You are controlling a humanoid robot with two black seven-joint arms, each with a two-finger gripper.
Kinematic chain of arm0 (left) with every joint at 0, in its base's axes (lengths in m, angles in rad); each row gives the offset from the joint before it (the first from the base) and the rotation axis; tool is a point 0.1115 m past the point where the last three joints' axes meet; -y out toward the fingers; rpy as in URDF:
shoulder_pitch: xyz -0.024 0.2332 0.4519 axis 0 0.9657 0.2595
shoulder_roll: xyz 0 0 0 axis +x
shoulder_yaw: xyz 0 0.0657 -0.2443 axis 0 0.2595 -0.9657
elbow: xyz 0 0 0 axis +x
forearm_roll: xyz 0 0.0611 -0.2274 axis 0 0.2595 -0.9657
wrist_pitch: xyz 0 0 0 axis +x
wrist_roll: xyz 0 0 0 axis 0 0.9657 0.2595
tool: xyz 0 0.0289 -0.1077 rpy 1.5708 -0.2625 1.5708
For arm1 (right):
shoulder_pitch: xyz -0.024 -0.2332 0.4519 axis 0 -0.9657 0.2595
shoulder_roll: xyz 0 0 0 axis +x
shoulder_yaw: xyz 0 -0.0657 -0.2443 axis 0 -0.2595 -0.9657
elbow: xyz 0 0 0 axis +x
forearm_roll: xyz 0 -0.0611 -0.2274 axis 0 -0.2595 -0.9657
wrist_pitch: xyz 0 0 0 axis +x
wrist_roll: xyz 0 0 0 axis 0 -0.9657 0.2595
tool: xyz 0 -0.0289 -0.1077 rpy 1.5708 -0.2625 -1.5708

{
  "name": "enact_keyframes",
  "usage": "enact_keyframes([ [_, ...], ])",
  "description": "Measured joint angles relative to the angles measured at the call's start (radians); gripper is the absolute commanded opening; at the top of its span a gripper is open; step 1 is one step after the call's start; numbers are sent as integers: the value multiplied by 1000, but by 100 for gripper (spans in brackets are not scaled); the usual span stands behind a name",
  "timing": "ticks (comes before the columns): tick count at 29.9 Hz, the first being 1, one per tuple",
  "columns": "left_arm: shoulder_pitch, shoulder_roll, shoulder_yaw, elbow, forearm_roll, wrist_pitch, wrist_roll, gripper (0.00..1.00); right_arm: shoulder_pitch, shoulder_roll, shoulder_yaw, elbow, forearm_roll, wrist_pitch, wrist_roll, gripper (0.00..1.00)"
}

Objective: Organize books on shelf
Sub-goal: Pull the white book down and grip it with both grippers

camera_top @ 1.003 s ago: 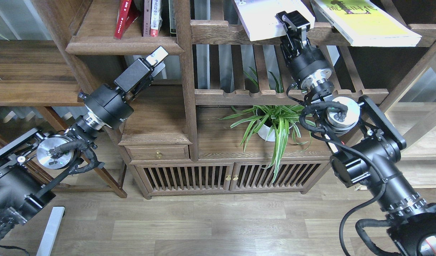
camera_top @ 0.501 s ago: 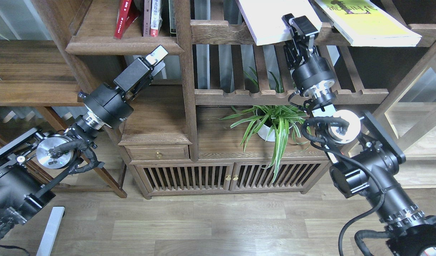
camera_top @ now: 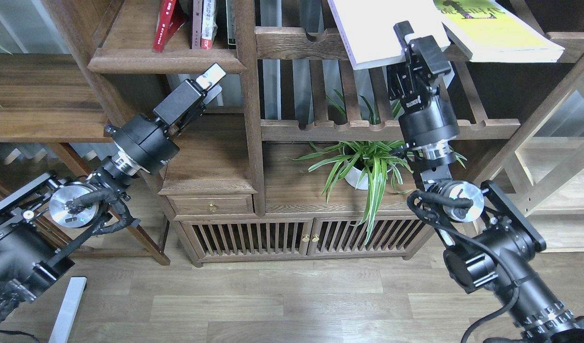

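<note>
Our bookcase point(camera_top: 246, 119) fills the view, its solid shelf point(camera_top: 165, 61) just above our left gripper point(camera_top: 211, 77), red book point(camera_top: 164, 24) standing on it. Our right gripper point(camera_top: 418, 45) is clamped on the middle of the near edge of the white book point(camera_top: 375, 31) — lifted, tilted off the slatted rack point(camera_top: 296, 45). The yellow-green book point(camera_top: 499, 31) lies just right of it. Left gripper holds nothing; open or closed, we cannot tell.

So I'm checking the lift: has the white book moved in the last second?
Yes. The white book has shifted right and up off the notched rail, gripped by the right gripper.
</note>
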Motion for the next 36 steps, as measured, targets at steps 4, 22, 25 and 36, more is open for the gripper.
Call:
enact_keyframes([
  [4,1,0,0,0,4,0,0,98,-17,-6,-11,8,0,5,0,0],
  [22,0,-64,-5,-1,-11,0,-11,98,-87,2,-23,23,-2,4,2,0],
  [25,0,-82,-6,0,-14,0,-11,97,-39,47,-26,24,-3,4,2,0],
  [36,-11,-141,-11,4,-51,0,-10,97,32,97,-145,24,-5,4,1,0],
])
